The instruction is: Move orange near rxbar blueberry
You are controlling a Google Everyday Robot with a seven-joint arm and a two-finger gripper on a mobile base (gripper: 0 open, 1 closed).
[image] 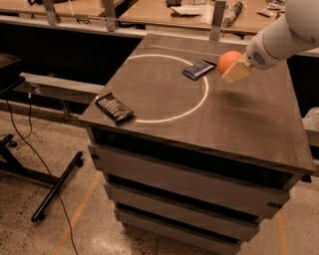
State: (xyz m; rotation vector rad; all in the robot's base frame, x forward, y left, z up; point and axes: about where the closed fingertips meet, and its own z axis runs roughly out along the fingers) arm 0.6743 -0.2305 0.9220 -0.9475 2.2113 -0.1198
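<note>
The orange (227, 61) is held in my gripper (233, 69), a little above the table top (239, 124) at its back right. A tan finger (238, 72) presses against the fruit's right side, and the white arm reaches in from the upper right. The rxbar blueberry (198, 69), in a dark blue wrapper, lies flat on the table just left of the orange, on the edge of a white painted circle (199, 102). The orange is about a bar's width from it.
A black-brown wrapped bar (114, 107) lies near the table's front left corner. The table is a drawer cabinet with its edges close by. Wooden benches with clutter (189, 10) stand behind. A black stand leg and cable (55, 187) lie on the floor at left.
</note>
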